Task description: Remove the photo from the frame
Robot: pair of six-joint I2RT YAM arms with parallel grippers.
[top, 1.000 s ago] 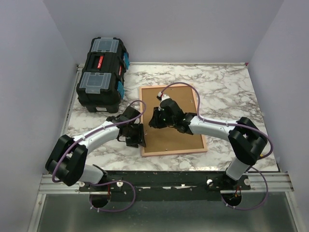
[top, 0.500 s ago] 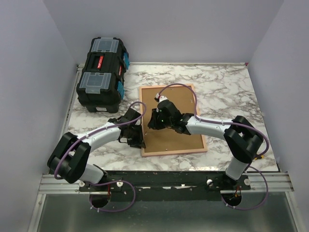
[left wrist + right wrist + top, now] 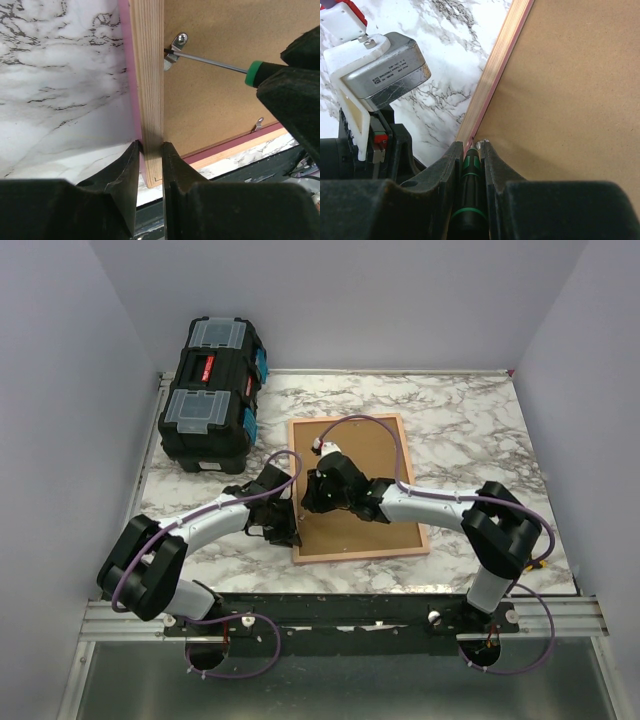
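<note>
The frame (image 3: pixel 355 485) lies face down on the marble table, cork-brown back up, pink edge around it. My left gripper (image 3: pixel 150 150) is shut on the frame's left rail (image 3: pixel 149 75) near its near corner. My right gripper (image 3: pixel 471 150) is shut on a green-and-black screwdriver (image 3: pixel 470 175). Its metal shaft (image 3: pixel 210 61) reaches a small metal retaining clip (image 3: pixel 174 46) at the frame's left inner edge. In the top view the right gripper (image 3: pixel 315 492) sits over the frame's left side, the left gripper (image 3: pixel 285 525) just left of it. The photo is hidden under the backing.
A black toolbox (image 3: pixel 212 392) with clear lid compartments and teal latches stands at the back left. Another metal clip (image 3: pixel 258 121) sits on the frame's near rail. The table's near edge and black rail (image 3: pixel 340 610) lie just below the frame.
My right gripper with the screwdriver has moved a little left toward the frame's left rail. The left gripper has closed on the rail.
</note>
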